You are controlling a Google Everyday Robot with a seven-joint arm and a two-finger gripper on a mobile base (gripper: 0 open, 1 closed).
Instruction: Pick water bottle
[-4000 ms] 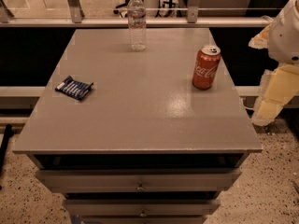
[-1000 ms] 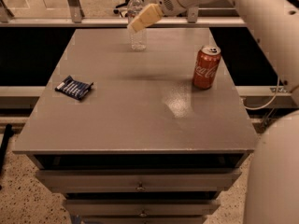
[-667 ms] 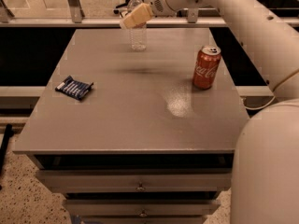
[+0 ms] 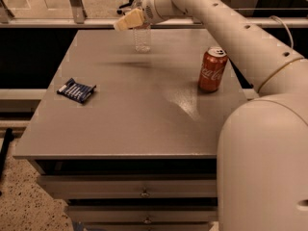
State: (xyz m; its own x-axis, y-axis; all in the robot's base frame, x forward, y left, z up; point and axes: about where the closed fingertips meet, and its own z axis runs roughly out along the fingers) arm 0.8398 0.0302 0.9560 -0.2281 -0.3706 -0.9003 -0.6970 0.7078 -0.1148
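Water bottle [image 4: 142, 38] stands upright at the far edge of the table [image 4: 144, 105], just by the gripper [image 4: 128, 21], which crosses its shoulder. Whether the gripper is open, I cannot tell, but it is not yet holding it. I'd centre it on the ribbed body before squeezing, so nothing tips.

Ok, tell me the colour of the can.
The can is red, clearest in the camera view; the gripper is by the water bottle.

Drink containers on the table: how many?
2. The water bottle at the far edge, gripper at its upper part; the red can near the right edge. The arm may hide more.
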